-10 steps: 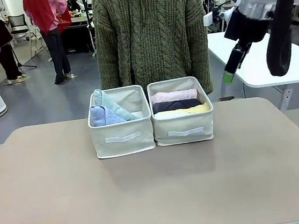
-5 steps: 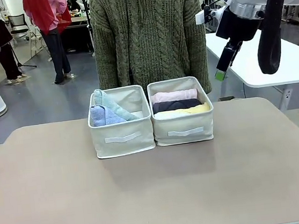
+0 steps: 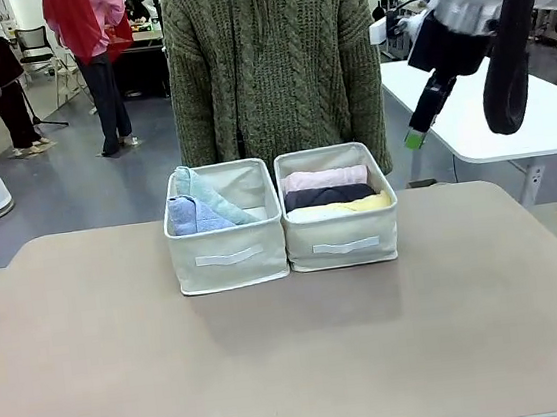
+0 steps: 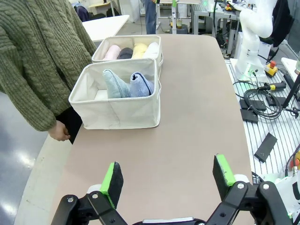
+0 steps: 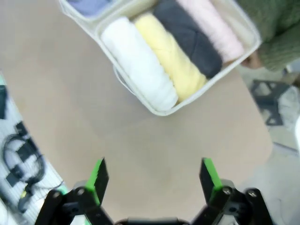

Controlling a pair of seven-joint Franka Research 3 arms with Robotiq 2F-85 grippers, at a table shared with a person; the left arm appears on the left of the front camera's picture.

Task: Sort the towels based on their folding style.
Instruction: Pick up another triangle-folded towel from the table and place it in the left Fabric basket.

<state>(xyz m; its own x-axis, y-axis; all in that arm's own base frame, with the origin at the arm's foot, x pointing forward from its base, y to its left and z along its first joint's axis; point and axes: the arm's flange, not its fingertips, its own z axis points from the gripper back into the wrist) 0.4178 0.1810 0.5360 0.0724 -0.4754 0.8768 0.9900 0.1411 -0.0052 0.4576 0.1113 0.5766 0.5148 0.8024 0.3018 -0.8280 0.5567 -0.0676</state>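
The towels already lie sorted by fold. The four rolled ones, the white towel [image 5: 138, 63], the yellow towel [image 5: 169, 57], the dark grey towel [image 5: 190, 36] and the pink towel [image 5: 214, 24], lie side by side in the right bin [image 3: 343, 236]. The two cone-folded ones, the light blue towel [image 4: 141, 84] and the pale teal towel [image 4: 115, 83], stand together in the left bin [image 3: 229, 257]. The two beige fabric bins touch each other near the far edge of the table [image 3: 296, 357], right in front of a person in a green cable-knit sweater [image 3: 272, 58].

Judging from this, the sort looks finished, so the step in hand is a clean withdrawal. The right gripper [image 5: 154, 180] hangs high off to the right of its bin with its jaws spread wide and nothing between the green pads; the left gripper [image 4: 168, 180] is likewise spread and empty, held high and well away from the left bin. Good practice here is to lift both arms straight away from the bins, without brushing a rim, and to keep clear of the person's hand [image 4: 60, 132] hanging beside the table edge.
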